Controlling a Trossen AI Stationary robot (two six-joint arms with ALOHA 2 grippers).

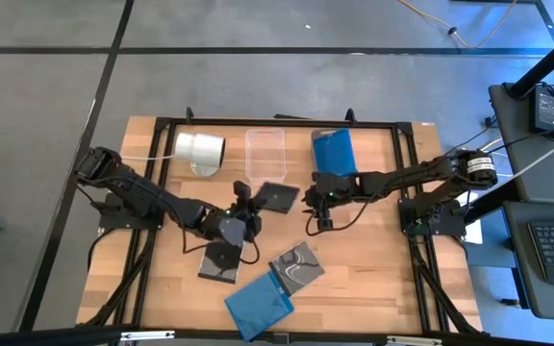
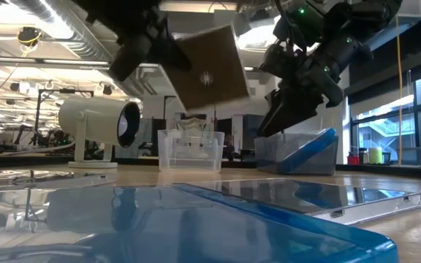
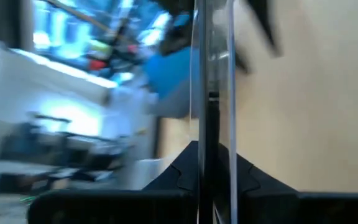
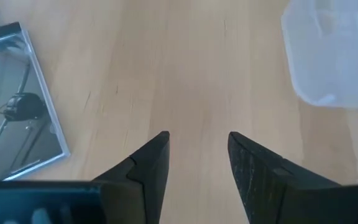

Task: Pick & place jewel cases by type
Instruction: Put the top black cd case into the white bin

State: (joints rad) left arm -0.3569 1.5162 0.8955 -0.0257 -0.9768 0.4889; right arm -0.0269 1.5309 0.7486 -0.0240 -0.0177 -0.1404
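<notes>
Dark grey jewel case (image 1: pixel 277 196) is clamped edge-on in my left gripper (image 1: pixel 244 205), lifted clear of the table; in the low view it hangs tilted in the air, and in the left wrist view its thin edge (image 3: pixel 205 93) runs straight up between the fingers (image 3: pixel 173 177). It sits just short of the clear tray bin (image 1: pixel 265 154).

My right gripper (image 1: pixel 319 217) hovers over bare wood with fingers (image 4: pixel 151 163) spread and nothing between them, near the bin holding blue cases (image 1: pixel 333 151).

Still on the table: a second dark case (image 1: pixel 224 260) below the left gripper, a swirl-art case (image 1: pixel 296 266) toward the middle front, and a translucent blue case (image 1: pixel 259 305) at the front edge, touching the swirl-art case at one corner. The right wrist view shows the swirl-art case (image 4: pixel 14 118) lying flat.

White cylinder (image 1: pixel 200 148) lies on its side beside the clear bin.
</notes>
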